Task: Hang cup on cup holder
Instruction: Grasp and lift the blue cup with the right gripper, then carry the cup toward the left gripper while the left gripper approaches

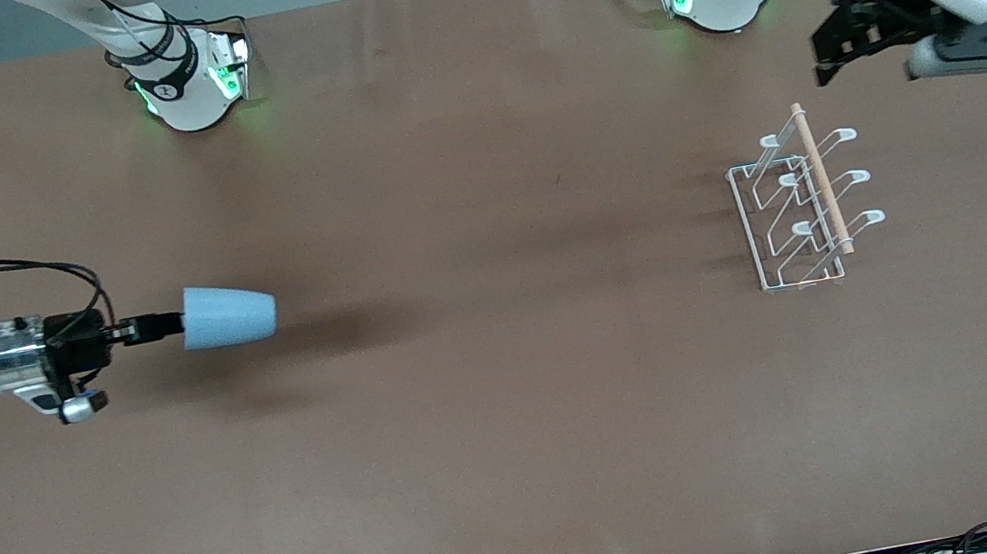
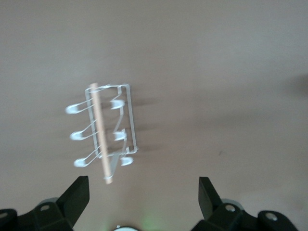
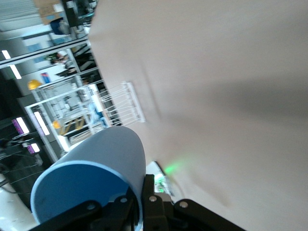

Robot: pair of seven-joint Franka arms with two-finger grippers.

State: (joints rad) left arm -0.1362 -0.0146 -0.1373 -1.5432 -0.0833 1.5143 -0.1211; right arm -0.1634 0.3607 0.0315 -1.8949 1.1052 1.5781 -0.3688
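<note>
The right tool (image 1: 147, 328) is up in the air over the right arm's end of the bench (image 1: 518, 415), its fingers clamped on the rim of the cup (image 1: 228, 315). The cup lies sideways in that grip, its closed end pointing toward the middle of the bench, with its shadow on the brown cloth below. In the right wrist view the cup (image 3: 91, 178) fills the foreground, one finger (image 3: 153, 204) pressed against its wall at the rim.

The holder (image 1: 798, 208) stands on the bench toward the left arm's end, well apart from the cup. Its wire base rests flat, looped prongs angle out on both sides, and the wooden rod (image 1: 821, 178) runs along the top. No cup hangs on it.

The left tool (image 1: 829, 50) hangs in the air over the bench near the holder, on the side toward the arms' bases, its fingers (image 2: 77, 195) spread wide with nothing between them. The left wrist view shows the holder (image 2: 108, 130) below it.
</note>
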